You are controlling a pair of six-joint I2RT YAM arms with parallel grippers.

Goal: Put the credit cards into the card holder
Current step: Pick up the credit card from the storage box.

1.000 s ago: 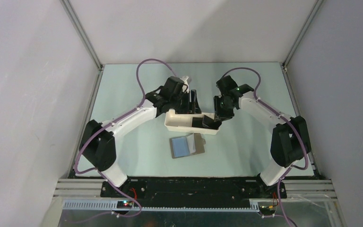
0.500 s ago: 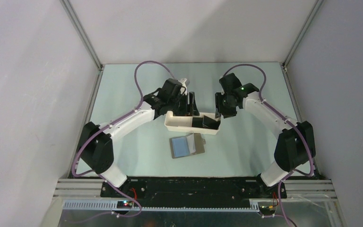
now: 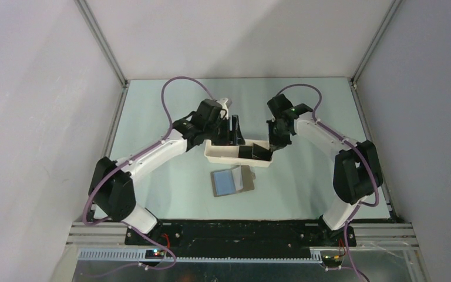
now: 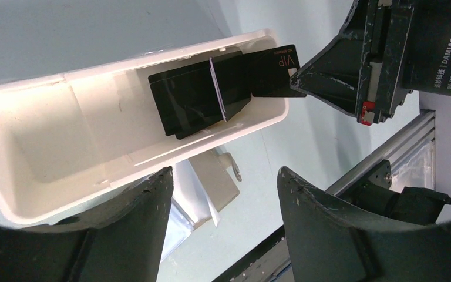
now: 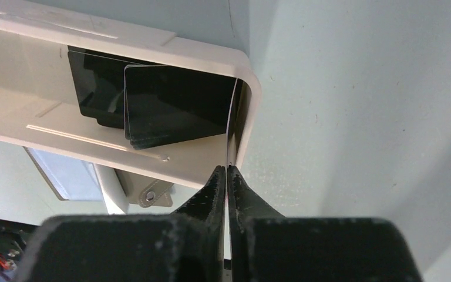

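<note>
**Right gripper (image 5: 229,171) clamps a credit card (image 4: 273,70) at the tray's end**

The right gripper's fingertips are pressed together on the thin edge of one dark credit card. That card stands on edge just inside the right end wall of the white tray (image 3: 222,154), and its face reads "VIP" in the left wrist view. The other credit cards (image 4: 197,100) lie as a leaning dark stack in the right half of the tray, just beside the held one. The tray's left half shows bare white floor.

The left gripper (image 4: 224,176) is over the tray's left part with its jaws spread wide and nothing between them.

The tray sits near the middle of the table (image 3: 152,117). The card holder (image 3: 232,181) lies open and flat between the tray and the table's near edge, close to the tray. Its light blue inner pocket faces up and its small tab points toward the right edge.
</note>
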